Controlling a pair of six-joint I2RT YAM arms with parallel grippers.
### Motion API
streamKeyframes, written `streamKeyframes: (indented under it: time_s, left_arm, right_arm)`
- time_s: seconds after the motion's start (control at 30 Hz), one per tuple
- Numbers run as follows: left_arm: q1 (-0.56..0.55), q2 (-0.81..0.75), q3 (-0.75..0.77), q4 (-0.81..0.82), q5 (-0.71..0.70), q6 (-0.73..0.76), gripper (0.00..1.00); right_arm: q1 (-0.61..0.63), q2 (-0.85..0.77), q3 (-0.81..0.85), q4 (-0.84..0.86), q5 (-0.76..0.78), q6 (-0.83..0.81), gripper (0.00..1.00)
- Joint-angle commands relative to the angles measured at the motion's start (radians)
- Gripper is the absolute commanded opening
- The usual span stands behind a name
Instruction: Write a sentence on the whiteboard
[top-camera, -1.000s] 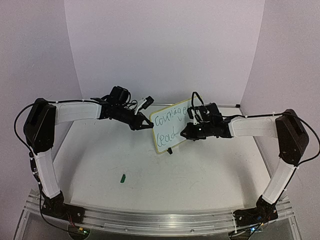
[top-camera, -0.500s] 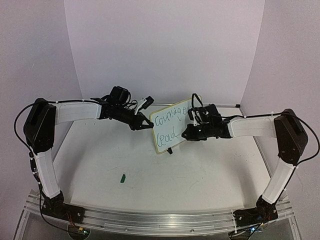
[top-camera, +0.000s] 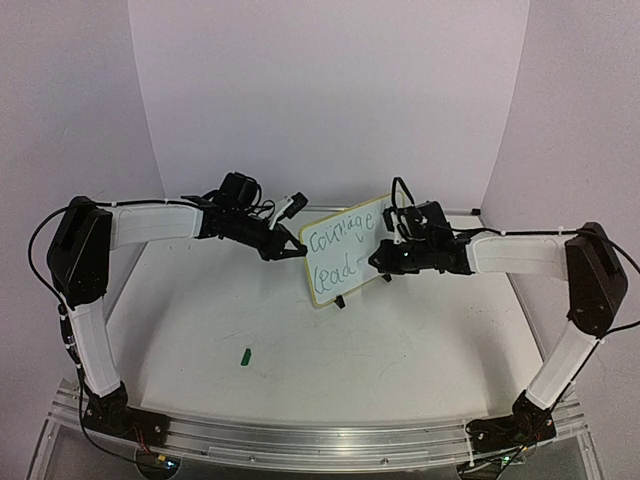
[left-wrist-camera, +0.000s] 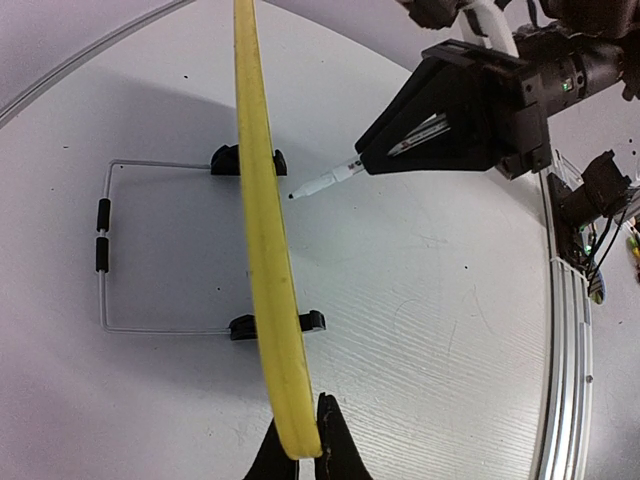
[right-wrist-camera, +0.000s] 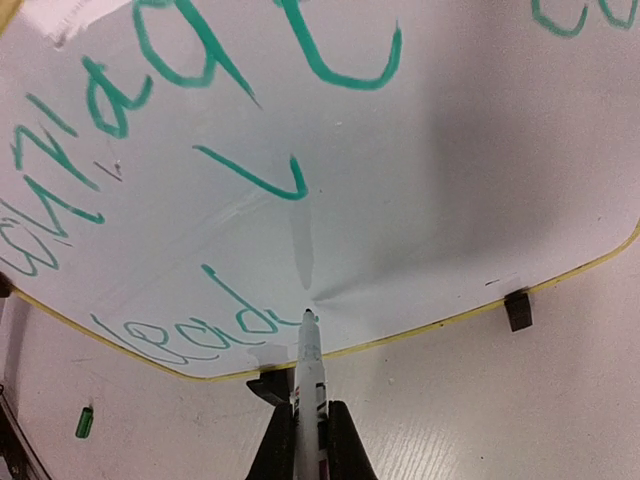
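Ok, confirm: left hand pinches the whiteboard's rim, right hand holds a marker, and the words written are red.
Not red: the right wrist view shows the sentence in green. The left hand does pinch the whiteboard rim, and the right hand holds the marker.

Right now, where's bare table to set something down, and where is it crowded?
Bare table in front of the board, between the green cap and the right arm; also left of the cap. Crowded at the board: left gripper pinches its edge, right gripper holds a marker at its face.
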Motion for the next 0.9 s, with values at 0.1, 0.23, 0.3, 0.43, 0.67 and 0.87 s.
streamKeyframes:
  time_s: [0.1,0.23,0.3,0.43,0.67,0.87]
  left_arm:
    - [-0.018,0.003,0.019,-0.066,0.024,0.007,0.00]
    - [-0.018,0.003,0.019,-0.066,0.025,0.007,0.00]
    - [-0.018,0.003,0.019,-0.066,0.024,0.008,0.00]
    - [-0.018,0.001,0.019,-0.067,0.020,0.009,0.00]
    - [-0.018,0.006,0.019,-0.068,0.018,0.013,0.00]
    - [-0.018,0.008,0.019,-0.069,0.017,0.013,0.00]
  right_arm:
    - [-0.041,-0.073,-0.039,0.025,-0.032,0.011,0.00]
    - [-0.065,-0.058,-0.046,0.027,-0.067,0.009,0.00]
    - [-0.073,-0.045,-0.042,0.030,-0.079,0.007,0.00]
    - [-0.078,-0.019,-0.028,0.037,-0.085,0.006,0.00]
    - [-0.094,0.022,0.008,0.057,-0.091,0.008,0.00]
    - [-0.100,0.034,0.029,0.066,-0.093,0.009,0.00]
